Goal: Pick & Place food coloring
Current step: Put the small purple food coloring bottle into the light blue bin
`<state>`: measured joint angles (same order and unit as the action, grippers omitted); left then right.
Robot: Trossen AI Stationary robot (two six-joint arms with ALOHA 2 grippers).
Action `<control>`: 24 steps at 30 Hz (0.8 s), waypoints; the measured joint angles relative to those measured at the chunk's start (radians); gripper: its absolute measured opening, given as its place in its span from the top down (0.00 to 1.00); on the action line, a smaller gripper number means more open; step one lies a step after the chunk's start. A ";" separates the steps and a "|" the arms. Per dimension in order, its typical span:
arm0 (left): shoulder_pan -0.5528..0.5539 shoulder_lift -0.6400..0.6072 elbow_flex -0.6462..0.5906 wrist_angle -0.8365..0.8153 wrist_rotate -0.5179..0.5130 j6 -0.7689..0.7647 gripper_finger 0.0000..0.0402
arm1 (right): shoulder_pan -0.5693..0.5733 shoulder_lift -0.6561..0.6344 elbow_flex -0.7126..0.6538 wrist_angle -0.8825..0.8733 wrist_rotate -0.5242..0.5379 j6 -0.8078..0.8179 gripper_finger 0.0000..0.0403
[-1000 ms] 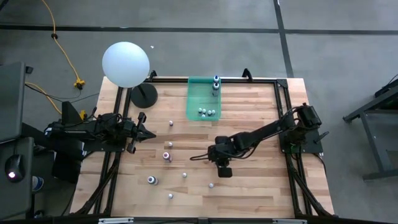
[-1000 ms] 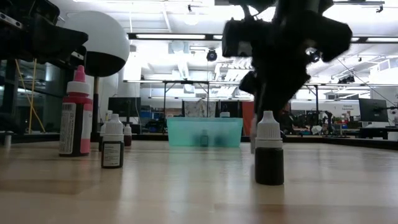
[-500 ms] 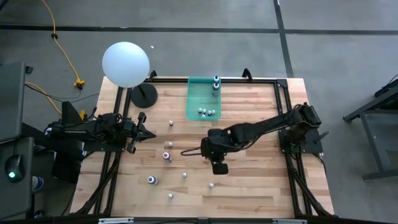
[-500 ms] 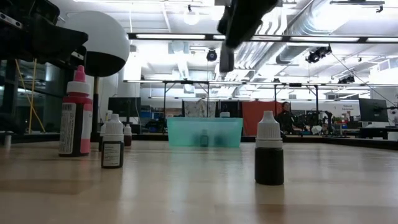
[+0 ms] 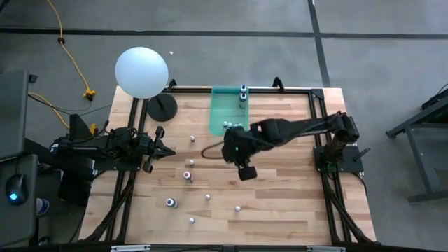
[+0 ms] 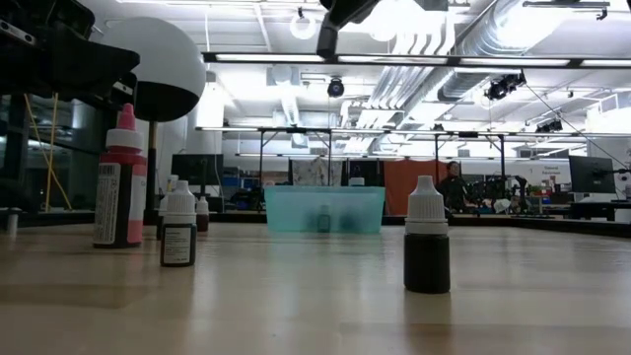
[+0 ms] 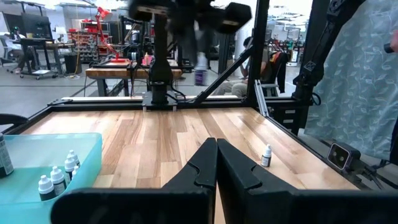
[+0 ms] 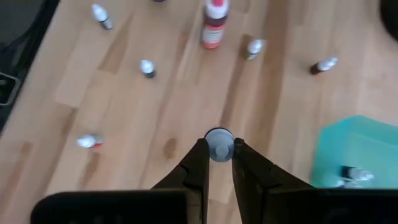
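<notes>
Partway through, by the look of it. In the high view, right gripper point(image 5: 228, 149) up over the middle of the frame, just below the teal bin point(image 5: 218, 112), pinching a small white-capped bottle point(image 8: 218, 145) between its fingers. Already in the bin: a cluster of tiny bottles point(image 5: 232, 126) plus a taller one point(image 5: 243, 93) at the top edge. Still loose on the wood, lower left of centre: pink-red bottle point(image 5: 187, 175), blue one point(image 5: 170, 203) and several white dots. Left gripper point(image 5: 166, 150) parked at left, closed on nothing. Plenty left.
</notes>
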<state>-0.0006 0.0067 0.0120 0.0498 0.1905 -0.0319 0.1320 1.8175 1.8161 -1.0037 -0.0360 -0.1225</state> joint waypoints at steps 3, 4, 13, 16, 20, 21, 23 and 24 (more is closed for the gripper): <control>0.000 0.000 0.000 0.000 0.000 0.000 1.00 | -0.042 0.000 0.013 -0.002 -0.009 -0.049 0.90; 0.000 0.000 0.000 0.000 0.000 0.000 1.00 | -0.058 0.000 0.017 -0.002 -0.017 -0.069 0.90; 0.000 0.000 0.000 0.000 0.000 0.000 1.00 | -0.235 0.012 0.024 0.037 -0.023 -0.214 0.89; 0.000 0.000 0.000 0.000 0.000 0.000 1.00 | -0.288 0.039 0.024 0.049 -0.024 -0.235 0.89; 0.000 0.000 0.000 0.000 0.000 0.000 1.00 | -0.357 0.085 0.024 0.110 -0.043 -0.225 0.88; 0.000 0.000 0.000 0.000 0.000 0.000 1.00 | -0.373 0.099 0.024 0.131 -0.052 -0.214 0.88; 0.000 0.000 0.000 0.000 0.000 0.000 1.00 | -0.402 0.128 0.024 0.167 -0.065 -0.187 0.88; 0.000 0.000 0.000 0.000 0.000 0.000 1.00 | -0.415 0.145 0.024 0.180 -0.072 -0.168 0.88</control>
<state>-0.0004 0.0067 0.0120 0.0498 0.1905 -0.0320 -0.2827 1.9621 1.8397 -0.8233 -0.1082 -0.2906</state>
